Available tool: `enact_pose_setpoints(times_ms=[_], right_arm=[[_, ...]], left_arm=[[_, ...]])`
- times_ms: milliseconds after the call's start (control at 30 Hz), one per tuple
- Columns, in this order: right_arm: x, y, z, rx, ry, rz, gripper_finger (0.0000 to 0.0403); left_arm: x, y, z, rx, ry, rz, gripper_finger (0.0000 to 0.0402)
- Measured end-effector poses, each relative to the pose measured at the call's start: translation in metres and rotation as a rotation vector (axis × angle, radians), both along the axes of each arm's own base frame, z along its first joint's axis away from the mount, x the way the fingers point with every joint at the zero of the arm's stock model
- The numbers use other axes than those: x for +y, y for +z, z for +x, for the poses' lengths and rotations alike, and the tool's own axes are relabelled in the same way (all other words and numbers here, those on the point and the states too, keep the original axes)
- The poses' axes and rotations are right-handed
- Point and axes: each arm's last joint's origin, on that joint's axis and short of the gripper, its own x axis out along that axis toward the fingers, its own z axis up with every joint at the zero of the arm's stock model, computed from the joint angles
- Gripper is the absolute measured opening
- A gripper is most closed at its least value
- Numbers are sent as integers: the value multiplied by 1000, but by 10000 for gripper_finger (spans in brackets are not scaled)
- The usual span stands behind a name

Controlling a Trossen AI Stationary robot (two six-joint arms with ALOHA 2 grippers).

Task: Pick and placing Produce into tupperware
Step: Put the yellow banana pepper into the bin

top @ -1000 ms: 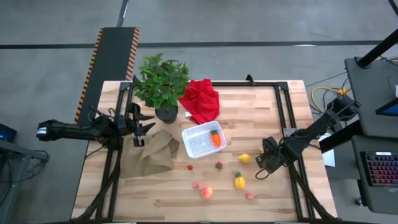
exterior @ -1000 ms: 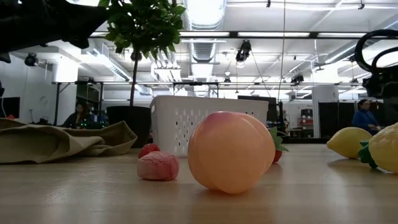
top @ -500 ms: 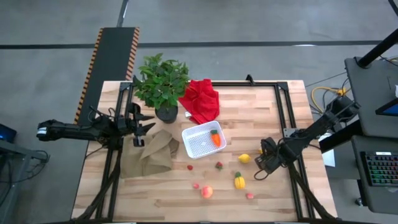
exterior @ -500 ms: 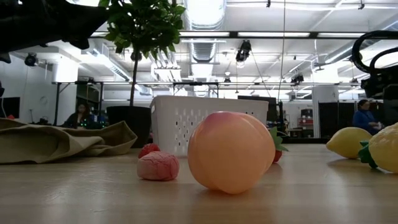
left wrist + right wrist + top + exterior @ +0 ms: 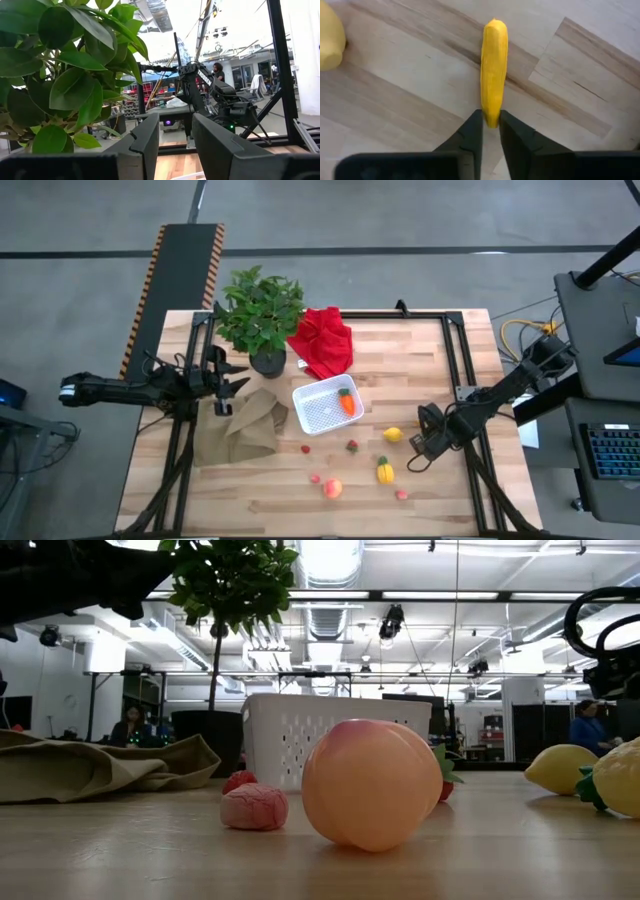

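Yellow, slim produce piece (image 5: 493, 70) sits clenched at its end between the right gripper (image 5: 491, 122) fingers, low over the table's right side near the lemon (image 5: 393, 434), likely for carrying to the tupperware (image 5: 325, 406). That white container, mid-table, already holds the carrot (image 5: 346, 401). Farther off, the left gripper (image 5: 222, 389) waits released beside the potted plant (image 5: 258, 312).

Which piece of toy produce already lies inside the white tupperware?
The orange carrot, lying in the tupperware; the lemon, peach and others rest on the table.
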Motion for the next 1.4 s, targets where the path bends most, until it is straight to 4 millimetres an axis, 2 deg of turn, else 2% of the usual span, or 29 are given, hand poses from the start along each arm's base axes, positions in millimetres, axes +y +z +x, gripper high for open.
enact_pose_setpoints(times_ms=[167, 967, 1167, 1400], right_arm=[[0, 0, 0, 0, -4, 0, 13], [-2, 4, 3, -71, -7, -96, 9], [6, 26, 21, -227, 25, -166, 9], [19, 77, 50, -518, 89, -334, 9]], left_arm=[[0, 0, 0, 0, 0, -2, 105], [0, -1, 0, 2, -1, -2, 105], [0, -1, 0, 2, 0, -1, 105], [0, -1, 0, 2, 0, -1, 105]])
